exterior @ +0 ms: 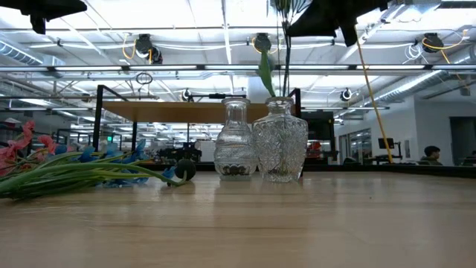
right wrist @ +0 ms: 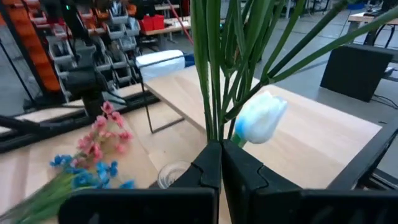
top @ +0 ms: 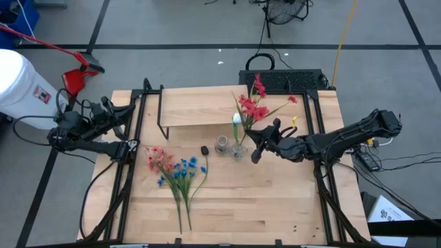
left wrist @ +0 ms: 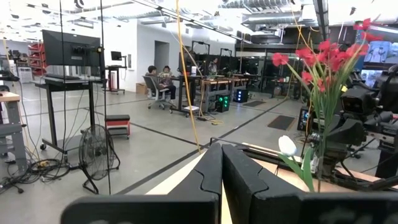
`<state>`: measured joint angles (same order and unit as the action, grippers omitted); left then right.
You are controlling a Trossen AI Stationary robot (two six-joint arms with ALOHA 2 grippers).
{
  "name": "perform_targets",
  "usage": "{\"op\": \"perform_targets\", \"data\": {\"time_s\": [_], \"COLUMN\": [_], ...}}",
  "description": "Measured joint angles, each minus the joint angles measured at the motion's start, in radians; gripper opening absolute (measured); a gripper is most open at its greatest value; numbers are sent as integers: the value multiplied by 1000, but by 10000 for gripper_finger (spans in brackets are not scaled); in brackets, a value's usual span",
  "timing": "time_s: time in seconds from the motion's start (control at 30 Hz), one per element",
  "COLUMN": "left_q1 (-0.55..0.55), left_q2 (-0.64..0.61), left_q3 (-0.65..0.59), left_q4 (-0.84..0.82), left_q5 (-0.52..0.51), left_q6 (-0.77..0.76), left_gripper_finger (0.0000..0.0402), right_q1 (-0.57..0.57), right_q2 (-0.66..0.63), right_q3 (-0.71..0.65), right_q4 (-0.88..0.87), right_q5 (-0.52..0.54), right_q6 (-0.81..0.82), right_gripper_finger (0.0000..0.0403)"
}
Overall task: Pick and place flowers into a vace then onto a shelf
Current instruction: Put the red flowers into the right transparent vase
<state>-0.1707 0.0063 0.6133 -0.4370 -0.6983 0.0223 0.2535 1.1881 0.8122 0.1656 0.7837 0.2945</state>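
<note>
The red flowers [top: 252,105] with one white bud [right wrist: 260,118] stand with their stems in a cut-glass vase [exterior: 280,147] near the table's middle. My right gripper [right wrist: 221,149] reaches in from the table's right, above the vase, shut at the stems. A smaller glass bottle [exterior: 235,149] stands beside the vase. The pink bunch [top: 158,158] and the blue bunch [top: 183,169] lie flat on the table, left of the vase. The shelf [top: 196,107] stands at the far side. My left gripper [left wrist: 222,149] waits shut and touching nothing at the table's left edge. My right gripper is shut on the red flowers' green stems [right wrist: 213,127], well above the vase's mouth. It comes in level from the table's right, fingers across the upright stems. The fingertips hide the exact place of contact. The stems' lower ends [exterior: 285,85] sit inside the vase's neck.
A small dark object [top: 204,149] lies on the table left of the bottle. Black frame rails [top: 324,172] run along the table's left and right sides. Bare tabletop [top: 275,200] stretches toward the near edge. People sit at desks in the room beyond.
</note>
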Motion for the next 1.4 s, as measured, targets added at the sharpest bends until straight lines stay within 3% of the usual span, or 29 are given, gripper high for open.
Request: {"op": "perform_targets", "data": {"time_s": [0.3,1.0,1.2,1.4], "left_q1": [0,0,0,0], "left_q2": [0,0,0,0], "left_q3": [0,0,0,0], "left_q4": [0,0,-2,0], "left_q5": [0,0,9,9], "left_q6": [0,0,0,0], "left_gripper_finger": [10,10,10,10], "right_q1": [0,-1,7,16], "right_q2": [28,251,273,275], "right_q3": [-1,-27,-84,-146], "right_q4": [-28,-5,61,224], "right_q5": [-41,-83,-79,-76], "right_q6": [8,90,135,61], "right_gripper_finger": [0,2,29,92]}}
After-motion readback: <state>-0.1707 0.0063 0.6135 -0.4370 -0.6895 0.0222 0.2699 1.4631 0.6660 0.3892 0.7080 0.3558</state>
